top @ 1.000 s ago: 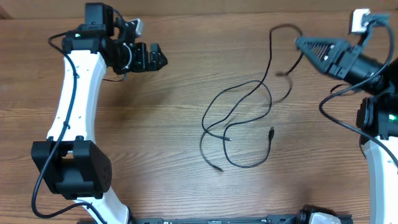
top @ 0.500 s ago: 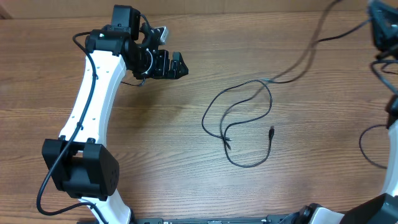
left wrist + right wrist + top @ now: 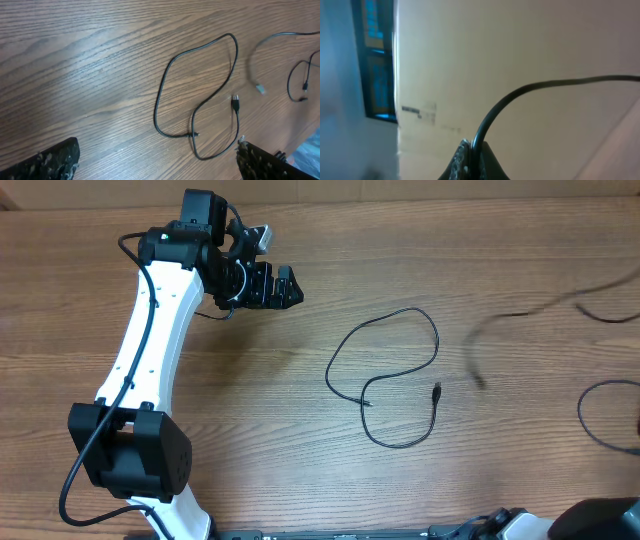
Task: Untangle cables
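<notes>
One thin black cable (image 3: 333,365) lies in a loose loop at the table's middle, its plug (image 3: 437,390) pointing up. The left wrist view shows the same loop (image 3: 156,107) and its plug (image 3: 235,103). My left gripper (image 3: 292,290) hovers open to the loop's upper left, and nothing is between its fingertips (image 3: 55,160). A second cable (image 3: 520,312) is blurred, lifted and stretched toward the right edge. My right gripper (image 3: 471,155) is outside the overhead view and is shut on that cable (image 3: 545,85), high above the table.
Another thin black cable lies curved on the table at the right edge. The left arm's white link (image 3: 140,330) and base (image 3: 125,455) fill the table's left side. Behind the right gripper is a pale wall (image 3: 520,40).
The right arm has swung up and out of the overhead view, pulling one cable free of the loop toward the right. The left gripper shifted right, then held still.
</notes>
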Action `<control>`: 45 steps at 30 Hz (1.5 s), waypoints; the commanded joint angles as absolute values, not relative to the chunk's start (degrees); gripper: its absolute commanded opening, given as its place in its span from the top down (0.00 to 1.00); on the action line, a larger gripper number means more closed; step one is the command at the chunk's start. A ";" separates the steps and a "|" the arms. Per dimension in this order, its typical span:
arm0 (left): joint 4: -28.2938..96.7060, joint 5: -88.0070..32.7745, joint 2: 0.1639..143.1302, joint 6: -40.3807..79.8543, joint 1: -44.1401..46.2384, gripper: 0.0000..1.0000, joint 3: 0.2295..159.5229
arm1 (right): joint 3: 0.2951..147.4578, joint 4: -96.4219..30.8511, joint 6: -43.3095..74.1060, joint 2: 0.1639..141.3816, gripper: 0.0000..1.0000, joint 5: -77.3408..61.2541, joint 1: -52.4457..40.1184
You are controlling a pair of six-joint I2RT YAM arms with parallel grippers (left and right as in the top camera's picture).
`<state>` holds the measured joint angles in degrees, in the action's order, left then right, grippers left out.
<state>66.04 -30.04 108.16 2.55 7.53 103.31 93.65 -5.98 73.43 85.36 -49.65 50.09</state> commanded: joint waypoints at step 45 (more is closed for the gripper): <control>65.76 -31.11 109.19 1.30 7.64 0.00 104.09 | 107.26 -40.84 20.47 117.23 0.93 -3.36 35.18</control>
<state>66.00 -30.04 108.16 2.55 7.53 103.31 106.30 -39.81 23.70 115.85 -8.64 35.57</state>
